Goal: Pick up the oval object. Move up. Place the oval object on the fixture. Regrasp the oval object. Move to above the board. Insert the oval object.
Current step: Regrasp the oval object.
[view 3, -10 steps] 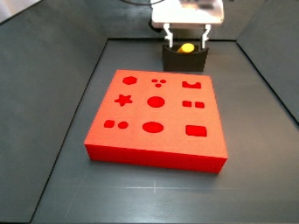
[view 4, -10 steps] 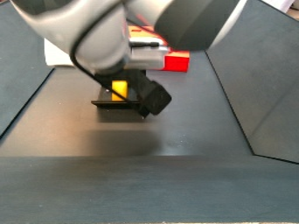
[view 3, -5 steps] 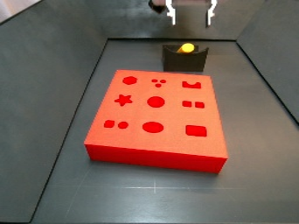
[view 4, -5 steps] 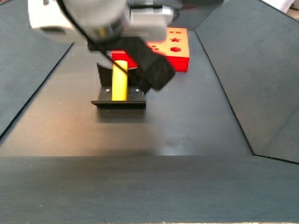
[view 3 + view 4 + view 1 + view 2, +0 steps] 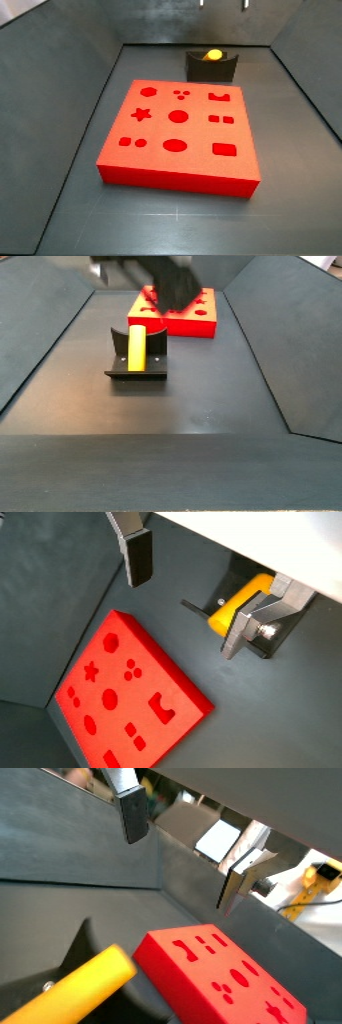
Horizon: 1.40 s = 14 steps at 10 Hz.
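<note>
The oval object is a yellow peg lying in the notch of the dark fixture at the back of the floor, behind the red board. In a side view the peg lies lengthwise across the fixture, with the board beyond. My gripper is open and empty, high above the fixture, with only its fingertips showing at the frame's edge; it is a blur in a side view. Both wrist views show the peg far below the spread fingers.
Dark sloping walls enclose the grey floor on all sides. The board fills the middle of the floor in a side view. A strip of bare floor lies beside the fixture and board.
My gripper was around the peg on the fixture a second ago. It has let go and risen straight up, almost out of the side views. The peg stays on the fixture.
</note>
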Motion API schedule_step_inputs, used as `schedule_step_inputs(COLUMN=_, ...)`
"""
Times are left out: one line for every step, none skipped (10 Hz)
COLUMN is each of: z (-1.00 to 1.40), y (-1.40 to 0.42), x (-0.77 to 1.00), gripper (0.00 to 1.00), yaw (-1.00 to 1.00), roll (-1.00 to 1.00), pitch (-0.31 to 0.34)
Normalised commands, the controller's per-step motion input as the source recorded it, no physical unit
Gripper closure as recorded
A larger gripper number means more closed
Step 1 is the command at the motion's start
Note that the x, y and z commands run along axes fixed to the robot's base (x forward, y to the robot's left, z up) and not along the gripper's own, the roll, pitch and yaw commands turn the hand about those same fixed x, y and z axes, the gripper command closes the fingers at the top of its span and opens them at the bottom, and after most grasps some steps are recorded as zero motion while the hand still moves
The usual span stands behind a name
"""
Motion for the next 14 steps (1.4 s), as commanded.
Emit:
schedule_step_inputs(z=0.34, y=-0.49, x=-0.12, gripper=0.00, yaw=0.02, roll=1.00, pitch=0.034)
schedule_step_inputs(z=0.20, y=-0.38, x=-0.10, gripper=0.00, yaw=0.02, roll=1.00, pitch=0.032)
schedule_step_inputs(z=0.05, y=-0.16, x=-0.05, gripper=0.00, yaw=0.02, roll=1.00, pitch=0.030)
schedule_step_inputs(z=0.05, y=-0.03, x=-0.03, gripper=0.00, yaw=0.02, roll=1.00, pitch=0.032)
schedule_step_inputs(z=0.03, y=-0.02, x=-0.03, gripper=0.00, yaw=0.02, roll=1.00, pitch=0.030)
schedule_step_inputs(z=0.01, y=-0.03, x=-0.03, gripper=0.00, yaw=0.02, roll=1.00, pitch=0.025)
schedule_step_inputs(z=0.01, y=-0.03, x=-0.04, gripper=0.00, yaw=0.02, roll=1.00, pitch=0.020)
schedule_step_inputs(z=0.01, y=-0.03, x=-0.05, gripper=0.00, yaw=0.02, roll=1.00, pitch=0.013)
schedule_step_inputs(z=0.01, y=-0.02, x=-0.04, gripper=0.00, yaw=0.02, roll=1.00, pitch=0.007)
schedule_step_inputs(z=0.00, y=-0.02, x=-0.04, gripper=0.00, yaw=0.02, roll=1.00, pitch=0.003)
schedule_step_inputs(z=0.01, y=-0.02, x=-0.04, gripper=0.00, yaw=0.02, roll=1.00, pitch=-0.004)
schedule_step_inputs(z=0.01, y=-0.02, x=-0.03, gripper=0.00, yaw=0.02, roll=1.00, pitch=-0.012)
schedule_step_inputs(z=0.01, y=-0.02, x=-0.03, gripper=0.00, yaw=0.02, roll=1.00, pitch=-0.015)
schedule_step_inputs(z=0.01, y=-0.01, x=-0.03, gripper=0.00, yaw=0.02, roll=1.00, pitch=-0.016)
